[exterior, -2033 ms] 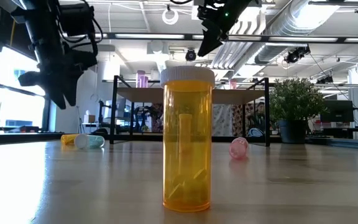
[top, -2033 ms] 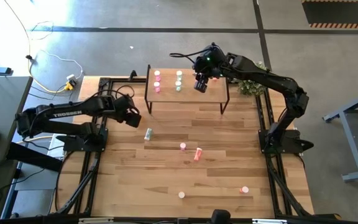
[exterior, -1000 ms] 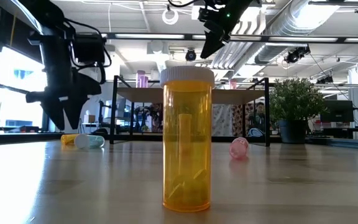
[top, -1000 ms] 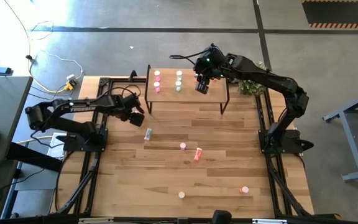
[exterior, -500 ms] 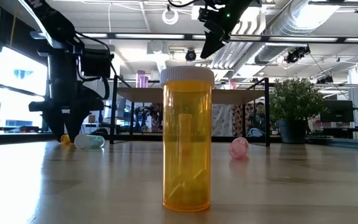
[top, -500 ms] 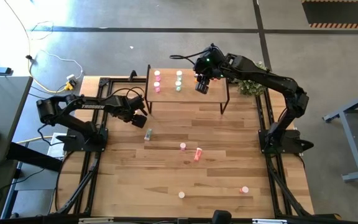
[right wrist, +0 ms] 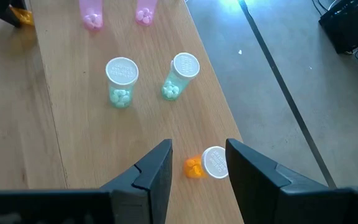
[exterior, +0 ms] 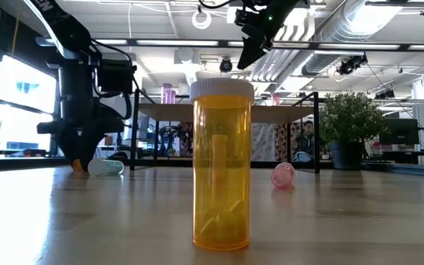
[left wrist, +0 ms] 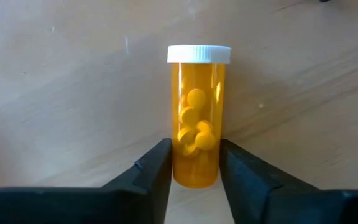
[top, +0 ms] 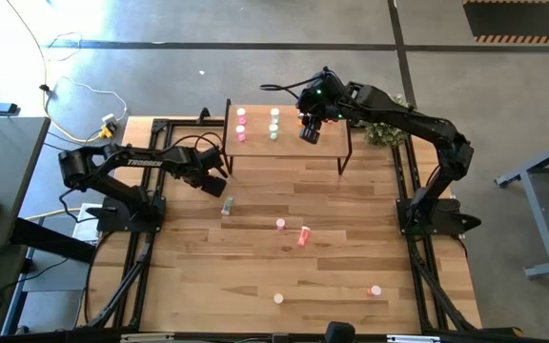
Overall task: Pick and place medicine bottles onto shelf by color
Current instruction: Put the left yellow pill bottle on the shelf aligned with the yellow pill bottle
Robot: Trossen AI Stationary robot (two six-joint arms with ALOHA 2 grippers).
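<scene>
An orange medicine bottle (left wrist: 197,118) with a white cap lies on its side on the table at the left, in front of the shelf. My left gripper (left wrist: 196,180) (top: 215,179) points down, shut on it. In the low view only the bottle's tip (exterior: 75,166) shows beside the fingers. My right gripper (top: 308,131) (right wrist: 197,168) hangs open above the shelf (top: 327,143), touching nothing. On the shelf stand pink bottles (top: 241,119), pale green bottles (top: 274,119) and one orange bottle (right wrist: 207,165). My left gripper pinches the orange bottle's body near its bottom end (left wrist: 194,168), the end away from the cap, between its two fingers (left wrist: 157,171). The fingers come from above, pointing down, and lie across the bottle. The bottle lies on its side on the table.
Loose on the table are a pale green bottle (top: 227,205) lying right beside my left gripper, a pink one (top: 280,224), a red-pink one (top: 303,235) on its side, an upright orange one (exterior: 221,165) near the front edge, and a pink one (top: 375,291) at the near right.
My left gripper has come down to the table over the orange bottle and has shut on it. The bottle has stayed lying where it was. My right arm has kept still.
</scene>
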